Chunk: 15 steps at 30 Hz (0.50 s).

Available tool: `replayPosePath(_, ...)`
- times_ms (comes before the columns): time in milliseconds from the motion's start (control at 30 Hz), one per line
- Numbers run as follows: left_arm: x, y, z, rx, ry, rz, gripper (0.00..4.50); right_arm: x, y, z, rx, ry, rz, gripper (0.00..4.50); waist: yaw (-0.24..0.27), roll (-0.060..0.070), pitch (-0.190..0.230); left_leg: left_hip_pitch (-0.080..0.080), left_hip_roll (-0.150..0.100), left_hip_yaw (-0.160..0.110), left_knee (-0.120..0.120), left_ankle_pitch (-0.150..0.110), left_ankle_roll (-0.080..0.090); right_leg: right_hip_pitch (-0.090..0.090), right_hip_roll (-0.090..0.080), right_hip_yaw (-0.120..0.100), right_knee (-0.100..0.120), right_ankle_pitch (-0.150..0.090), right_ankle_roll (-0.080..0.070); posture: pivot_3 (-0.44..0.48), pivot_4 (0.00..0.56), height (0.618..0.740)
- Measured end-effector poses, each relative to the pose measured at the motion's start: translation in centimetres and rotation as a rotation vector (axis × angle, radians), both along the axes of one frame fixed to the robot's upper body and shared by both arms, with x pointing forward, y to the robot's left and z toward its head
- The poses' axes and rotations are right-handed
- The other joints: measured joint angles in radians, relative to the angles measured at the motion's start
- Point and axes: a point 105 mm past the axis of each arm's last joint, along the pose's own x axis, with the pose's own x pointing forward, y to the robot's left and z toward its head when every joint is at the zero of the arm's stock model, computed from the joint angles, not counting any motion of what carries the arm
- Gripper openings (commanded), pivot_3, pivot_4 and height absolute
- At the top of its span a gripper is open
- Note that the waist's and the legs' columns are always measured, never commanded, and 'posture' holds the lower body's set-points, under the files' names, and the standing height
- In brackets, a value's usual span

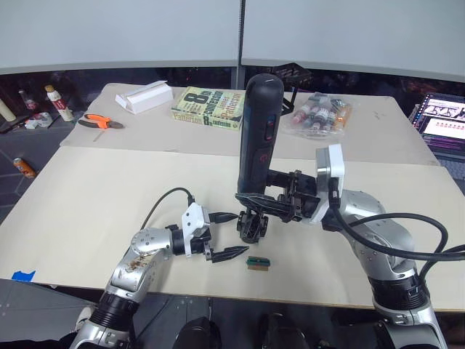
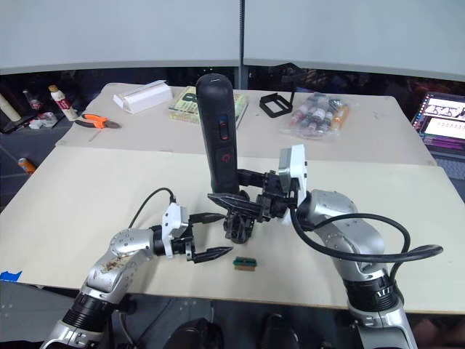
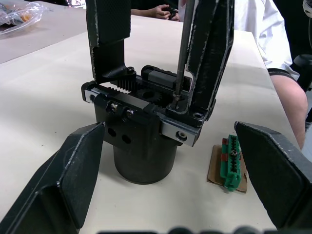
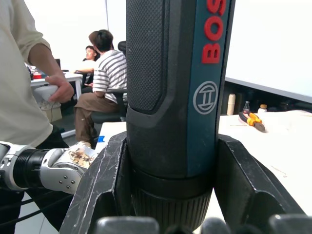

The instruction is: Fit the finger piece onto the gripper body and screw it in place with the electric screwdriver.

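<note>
On the tan table, the screwing step is in hand.
Head view: the right gripper clamps the upright electric screwdriver over the gripper body; the left gripper waits spread and empty. Left wrist view: the bit meets a screw beside the finger piece. Right wrist view: fingers flank the tool. Next, probably steady downward pressure.

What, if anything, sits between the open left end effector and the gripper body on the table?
Nothing visible does. The left end effector is open and faces the gripper body across bare table. The small green-and-tan block lies off to the side, and the electric screwdriver comes down from above.
</note>
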Motion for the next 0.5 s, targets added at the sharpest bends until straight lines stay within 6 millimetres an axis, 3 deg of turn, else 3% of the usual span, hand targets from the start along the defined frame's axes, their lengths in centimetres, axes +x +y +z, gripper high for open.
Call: replayPosePath(500,1.0,-0.1,-1.6,0.086,0.024,0.025,4.5,0.2,0.2,0.0,-0.018,-0.009,-0.014,1.92,0.001,0.0,0.0,0.0,0.0,0.0,0.0,0.0,0.0,0.0,0.0,0.0,0.0,0.0,0.0,0.0,0.15,0.74)
